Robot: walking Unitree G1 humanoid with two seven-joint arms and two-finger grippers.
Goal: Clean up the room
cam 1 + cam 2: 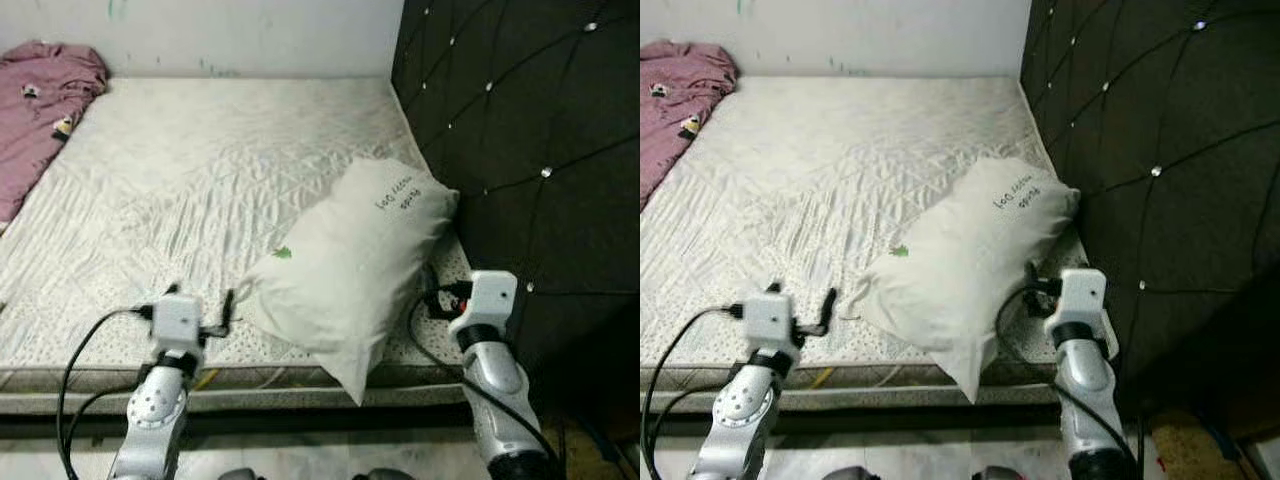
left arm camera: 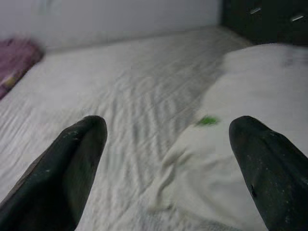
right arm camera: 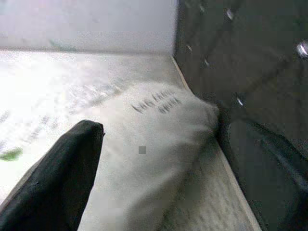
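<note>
Left eye view: a white pillow (image 1: 350, 270) lies tilted on the bare mattress (image 1: 200, 190), at the near corner next to the dark tufted headboard (image 1: 520, 150), its lower corner hanging over the mattress edge. It bears dark handwriting near its upper end and a small green mark on its face. A pink cloth (image 1: 40, 110) is bunched at the far left corner of the mattress, well apart from the pillow. The left tool (image 1: 228, 310) reaches over the near edge of the mattress, just beside the pillow's left corner. The right tool (image 1: 432, 295) is at the pillow's right side, between it and the headboard.

Left wrist view: the left tool's two black fingers (image 2: 72, 168) are spread wide with nothing between them; the pillow's wrinkled corner lies on the mattress ahead of them, not touched.

Right wrist view: one black finger (image 3: 57, 178) of the right tool lies close against the pillow's side; the other is lost in the dark by the headboard, so I cannot tell how far this tool is open.
</note>
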